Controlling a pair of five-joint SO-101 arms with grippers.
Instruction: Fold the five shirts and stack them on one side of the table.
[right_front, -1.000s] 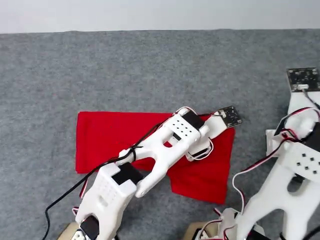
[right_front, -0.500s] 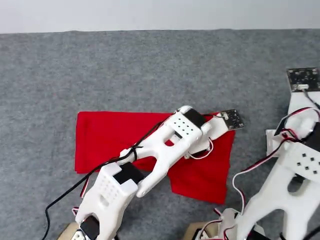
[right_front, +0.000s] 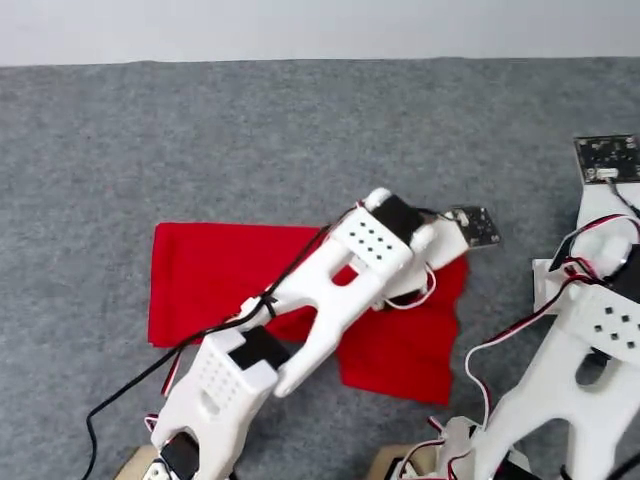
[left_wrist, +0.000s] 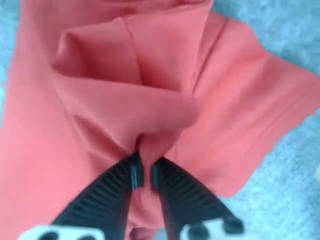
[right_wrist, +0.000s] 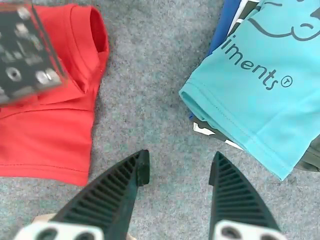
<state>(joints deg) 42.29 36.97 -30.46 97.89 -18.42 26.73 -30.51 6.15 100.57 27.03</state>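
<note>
At the bottom of the high view, the left arm (right_front: 300, 330) rises from the lower left edge and stretches diagonally toward the middle right, across the red shirt (right_front: 200, 280). The right arm (right_front: 590, 350) stands in the lower right corner, clear of the cloth.

The left gripper (left_wrist: 143, 168) is seen pressed together on a raised ridge of the red shirt. The fabric is bunched into soft folds just beyond the jaws, and a hemmed edge lies on the grey counter (right_front: 300, 130) at the right of that frame. The right gripper (right_wrist: 180, 167) is spread and holds nothing. It hangs above bare counter between the red shirt's collar end, at the left of its frame, and a teal shirt (right_wrist: 260, 65) at the upper right.

The teal shirt lies on top of other garments, of which blue, white and dark edges show underneath. This is judged to be the stack of shirts already folded.

In the middle of the high view the red shirt lies as a wide band. Its left part is flat and squared, while its right part under the left wrist is rumpled and hangs lower in the frame.

The step in hand is judged to be the folding of the red shirt, with its right-hand part pinched for a fold. The next move calls for the pinched cloth to be lifted and carried over the flat part, toward the left of the high frame. The grip should be kept until the edges line up. The folded shirt would then have to be taken to the stack.
</note>
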